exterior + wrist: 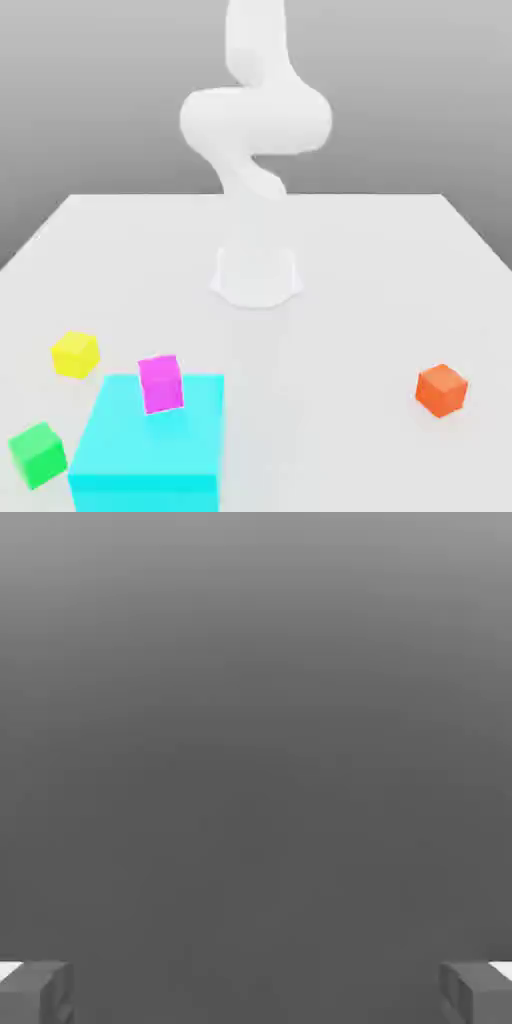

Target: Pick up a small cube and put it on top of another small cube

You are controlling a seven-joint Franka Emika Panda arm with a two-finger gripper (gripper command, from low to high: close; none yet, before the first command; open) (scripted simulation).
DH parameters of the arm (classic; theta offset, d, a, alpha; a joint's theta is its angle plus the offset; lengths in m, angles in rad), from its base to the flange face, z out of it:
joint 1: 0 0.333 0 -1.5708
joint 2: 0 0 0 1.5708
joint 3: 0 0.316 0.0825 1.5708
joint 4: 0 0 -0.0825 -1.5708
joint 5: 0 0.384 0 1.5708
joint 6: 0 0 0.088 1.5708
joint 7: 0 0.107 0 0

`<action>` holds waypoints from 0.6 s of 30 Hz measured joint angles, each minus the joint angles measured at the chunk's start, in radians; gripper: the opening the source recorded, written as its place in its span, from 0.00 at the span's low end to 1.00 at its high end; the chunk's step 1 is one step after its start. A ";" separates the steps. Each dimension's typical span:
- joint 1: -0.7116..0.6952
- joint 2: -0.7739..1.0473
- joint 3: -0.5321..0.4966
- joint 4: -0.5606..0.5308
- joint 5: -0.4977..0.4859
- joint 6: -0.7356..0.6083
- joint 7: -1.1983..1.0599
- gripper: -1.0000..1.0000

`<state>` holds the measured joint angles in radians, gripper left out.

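Grey backdrop, pale worktop [340, 340]. The orange cube [441, 390] sits alone near the exterior view's right edge. Well apart, towards the left, lies the cyan block [150, 430], bearing the magenta cube [161, 384]; the yellow [76, 355] and green [39, 455] cubes rest beside it. Behind, the arm [256, 120] rises. The pincer [256, 992] is spread, pinching 0 cubes. Likely step 1, the approach: next, bring it down astride orange, jaws lined up with 2 opposite faces.
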<state>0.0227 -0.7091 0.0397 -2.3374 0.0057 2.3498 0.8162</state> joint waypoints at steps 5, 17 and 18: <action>0.046 0.185 0.089 -0.077 0.005 0.102 0.038 0.50; 0.167 0.620 0.296 -0.255 -0.063 0.340 0.184 0.50; 0.193 0.658 0.309 -0.269 -0.077 0.359 0.203 0.50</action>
<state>0.2162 -0.0515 0.3487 -2.6069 -0.0711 2.7093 1.0188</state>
